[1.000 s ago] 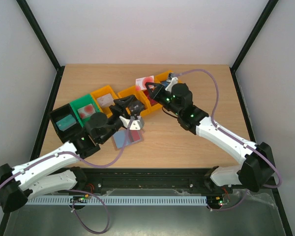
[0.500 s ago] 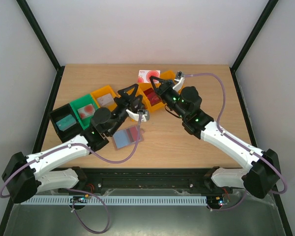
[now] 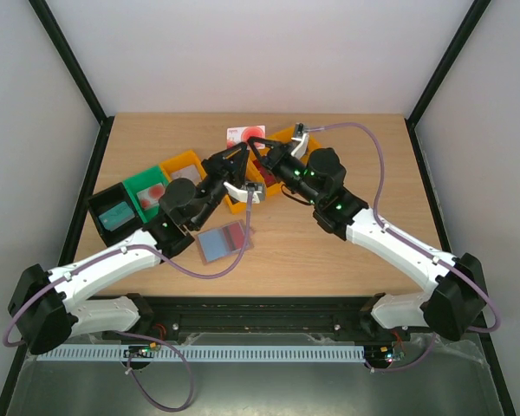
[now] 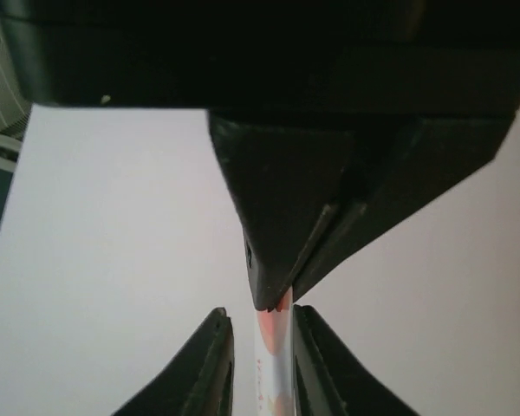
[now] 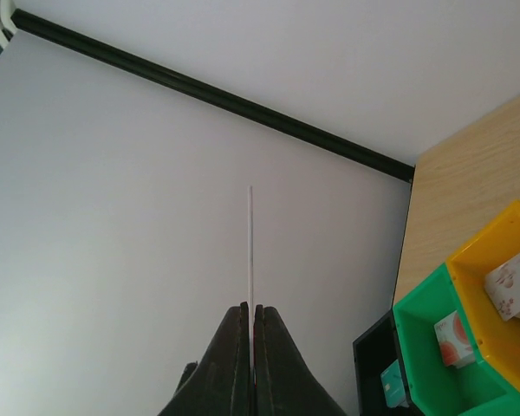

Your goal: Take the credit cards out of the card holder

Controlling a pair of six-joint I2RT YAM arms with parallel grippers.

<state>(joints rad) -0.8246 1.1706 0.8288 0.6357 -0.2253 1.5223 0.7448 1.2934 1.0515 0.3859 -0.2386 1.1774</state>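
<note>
The card holder (image 3: 223, 240) lies open on the table, its light blue lining up and a reddish card in it. Above the bins, my right gripper (image 3: 256, 143) is shut on a white and red credit card (image 3: 245, 134). In the right wrist view that card (image 5: 250, 251) shows edge-on, rising from the closed gripper (image 5: 251, 308). My left gripper (image 3: 243, 149) meets it from the other side. In the left wrist view the gripper (image 4: 258, 310) straddles the card (image 4: 273, 364): one finger touches it, a gap shows at the other. The right fingers (image 4: 286, 251) pinch the card's edge.
A row of bins runs under both grippers: black (image 3: 115, 212), green (image 3: 152, 192), yellow (image 3: 184, 169) and orange (image 3: 290, 137), some with cards inside. The green bin (image 5: 451, 347) and yellow bin (image 5: 503, 260) also show in the right wrist view.
My left gripper has swung up and back from over the bins to the held card, and its jaws have narrowed around it. My right gripper carried the card leftwards.
</note>
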